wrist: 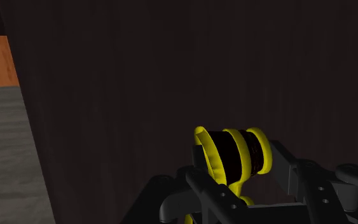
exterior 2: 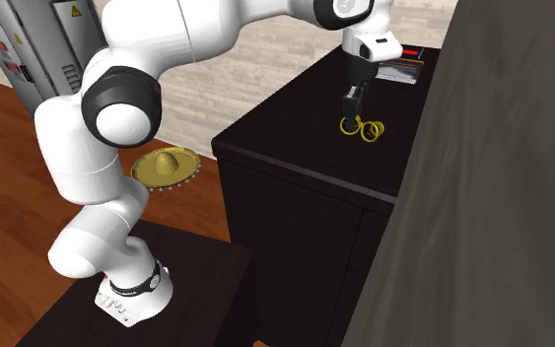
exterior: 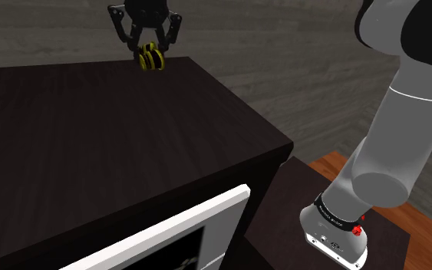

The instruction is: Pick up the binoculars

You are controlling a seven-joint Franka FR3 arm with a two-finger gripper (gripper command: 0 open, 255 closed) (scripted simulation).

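Observation:
The binoculars (exterior: 151,59) are black with yellow rings and sit at the far end of a dark cabinet top (exterior: 91,130). My black gripper (exterior: 150,47) comes down on them from above, its fingers shut on their body. From the second exterior view the binoculars (exterior 2: 361,127) hang at the fingertips of the gripper (exterior 2: 350,106), right at the cabinet top (exterior 2: 295,128); I cannot tell whether they touch it. In the wrist view the binoculars (wrist: 234,156) are clasped between the fingers of the gripper (wrist: 244,188), with the dark top behind them.
A white-framed appliance front (exterior: 168,238) lies below the cabinet's near edge. The dark stand (exterior 2: 167,286) holds the arm's base. A yellow sombrero (exterior 2: 167,166) lies on the wooden floor. A flat striped object (exterior 2: 401,71) rests further back on the cabinet. A grey wall (exterior 2: 502,197) stands close beside it.

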